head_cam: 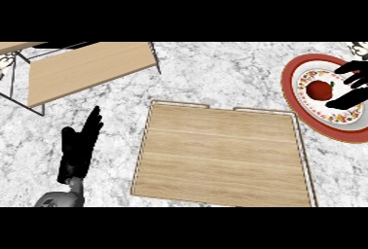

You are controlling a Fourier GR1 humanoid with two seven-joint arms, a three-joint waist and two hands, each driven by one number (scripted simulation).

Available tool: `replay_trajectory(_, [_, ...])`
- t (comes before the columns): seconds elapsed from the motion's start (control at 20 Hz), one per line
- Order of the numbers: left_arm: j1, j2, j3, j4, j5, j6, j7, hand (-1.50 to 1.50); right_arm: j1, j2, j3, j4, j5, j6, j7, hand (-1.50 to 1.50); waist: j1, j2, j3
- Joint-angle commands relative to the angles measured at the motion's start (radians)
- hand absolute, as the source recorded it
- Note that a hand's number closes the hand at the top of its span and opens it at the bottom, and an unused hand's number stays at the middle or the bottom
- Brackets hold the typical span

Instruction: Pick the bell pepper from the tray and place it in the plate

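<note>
Since the small red bell pepper (319, 89) already sits on the red-rimmed patterned plate (296, 73), the right hand (350, 87), fingers spread around it, should lift straight up clear of the empty wooden tray (223, 155).

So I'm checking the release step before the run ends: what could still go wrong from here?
1. The pepper lies on the plate, with the right hand spread right beside it; pulling back, the fingers might nudge it and set it rolling.
2. The plate sits by the view's right edge, partly cut off, so a pepper rolling that way could be lost from sight.
</note>
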Motion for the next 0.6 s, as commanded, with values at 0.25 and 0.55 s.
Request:
replay_trajectory(0.25, [0.021, -0.014, -0.004, -0.006, -0.016, 0.022, 0.007, 0.0, -0.016, 0.007, -0.209, -0.029, -0.257, -0.003, -0.323, -1.5, -0.018, -0.008, 0.002])
replay_trajectory(0.55, [0.034, -0.008, -0.001, -0.025, -0.01, 0.008, -0.008, 0.0, 0.02, -0.026, -0.385, 0.002, -0.457, 0.086, -0.378, -1.5, -0.021, -0.007, 0.0])
